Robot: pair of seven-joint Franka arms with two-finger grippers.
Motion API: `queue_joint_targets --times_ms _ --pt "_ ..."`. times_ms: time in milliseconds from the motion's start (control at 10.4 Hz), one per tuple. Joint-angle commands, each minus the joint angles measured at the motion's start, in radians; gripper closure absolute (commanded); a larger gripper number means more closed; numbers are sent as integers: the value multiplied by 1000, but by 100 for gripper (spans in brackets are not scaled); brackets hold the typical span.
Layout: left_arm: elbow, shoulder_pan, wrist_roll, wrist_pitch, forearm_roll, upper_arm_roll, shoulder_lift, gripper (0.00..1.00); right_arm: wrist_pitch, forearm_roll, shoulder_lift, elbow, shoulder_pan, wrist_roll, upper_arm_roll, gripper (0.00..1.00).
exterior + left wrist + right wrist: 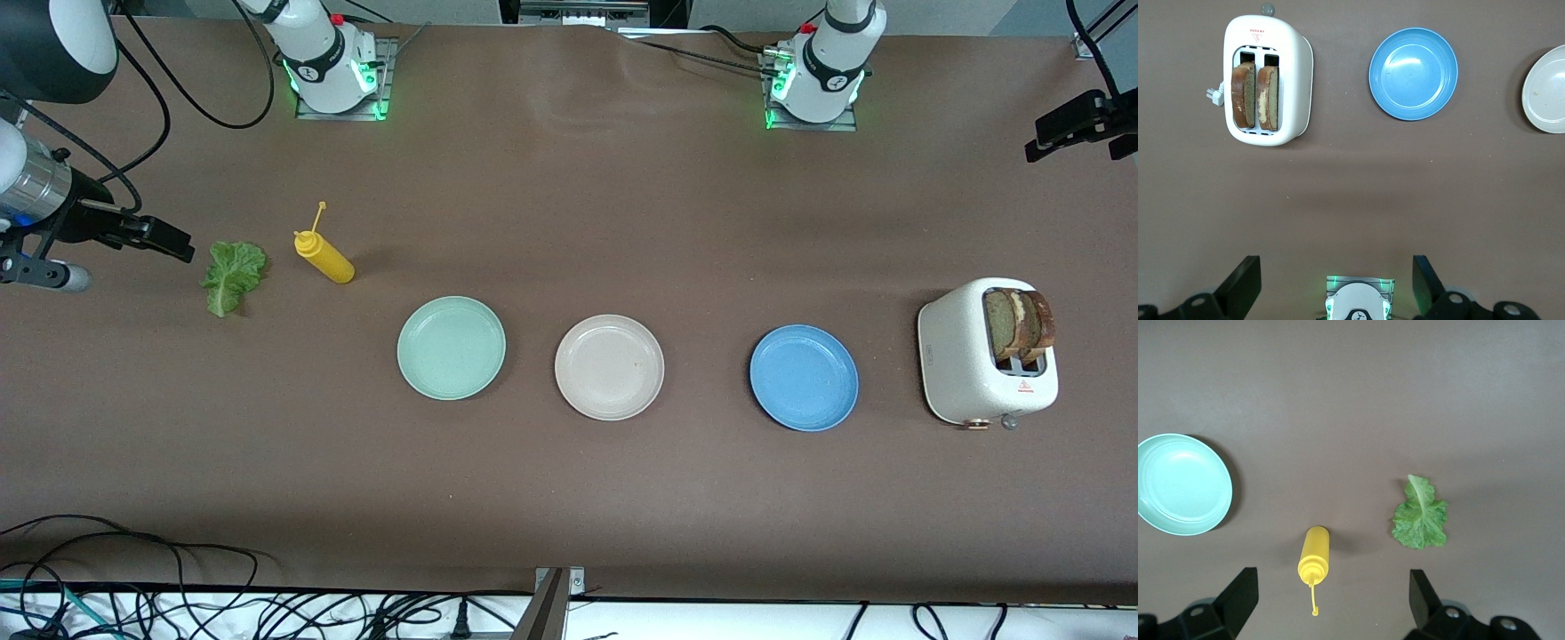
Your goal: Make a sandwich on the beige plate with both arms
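Zero steps done, as far as we can judge. Largest first: tabletop carries everything, nothing assembled yet. Toaster sits toward the left arm's end, near that short edge, both bread slices upright in its slots. Beige plate is mid-table between the mint green plate and the blue plate, and we see it bare. Lettuce leaf lies flat toward the right arm's end, beside the yellow squeeze bottle. Left gripper hangs high over the toaster area, jaws wide, empty. Right gripper hangs over the lettuce and bottle, jaws wide, empty. We still need bread, lettuce, bread on beige.
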Motion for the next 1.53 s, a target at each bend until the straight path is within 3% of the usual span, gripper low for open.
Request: queue_joint_targets --times_ms 0,1436 --pt "19 2 15 -17 17 1 1 0 -17 14 7 17 -3 2 -2 0" --pt "16 6 14 61 -31 4 12 0 -18 14 5 6 -4 4 -3 0"
